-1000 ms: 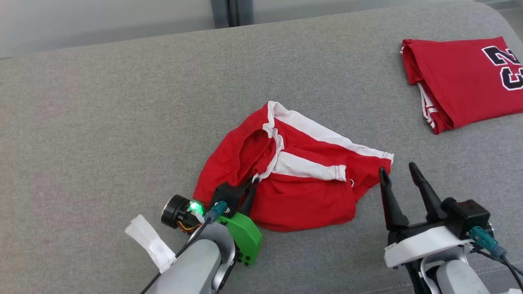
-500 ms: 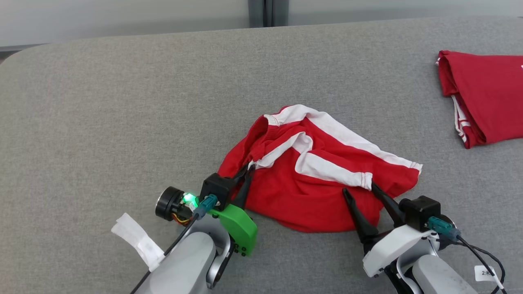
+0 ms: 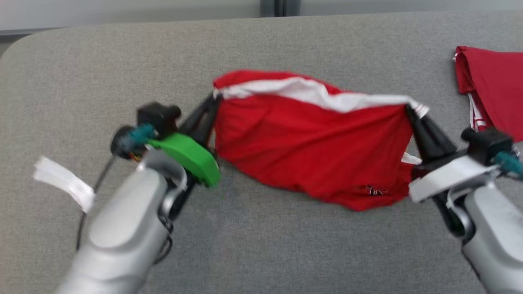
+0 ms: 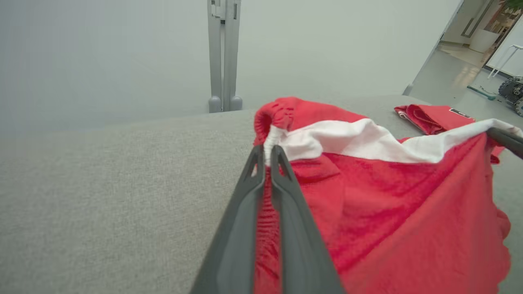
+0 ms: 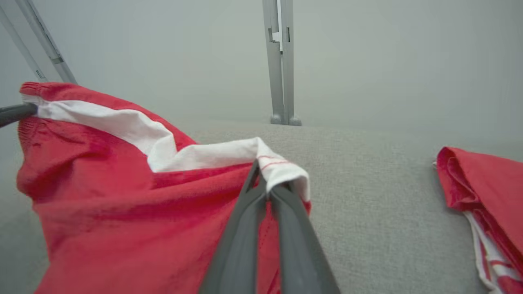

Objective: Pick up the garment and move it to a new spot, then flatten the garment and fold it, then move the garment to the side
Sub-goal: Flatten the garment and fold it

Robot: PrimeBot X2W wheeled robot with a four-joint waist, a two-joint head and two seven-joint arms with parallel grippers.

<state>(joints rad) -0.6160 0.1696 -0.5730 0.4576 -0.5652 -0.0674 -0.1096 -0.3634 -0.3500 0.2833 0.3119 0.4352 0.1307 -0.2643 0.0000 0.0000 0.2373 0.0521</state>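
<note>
Grey upholstery (image 3: 253,245) nearest, bare below both arms. Above it, clamped shut on the garment (image 3: 310,155) from either side: left gripper (image 3: 213,107) nipping the gathered elastic end of the waistband, right gripper (image 3: 410,112) nipping the white-trimmed corner opposite. Held wide apart, by the look of it, to draw the white-banded top edge taut and let the red body hang open, lower hem seemingly brushing the upholstery. Judged a sound hold for carrying to a fresh spot and laying flat. For bearing things, only that upholstery, carrying farther right a folded red jersey (image 3: 494,90), well apart. Beyond, a pale wall (image 4: 102,53) with a grey upright post (image 4: 222,53).
</note>
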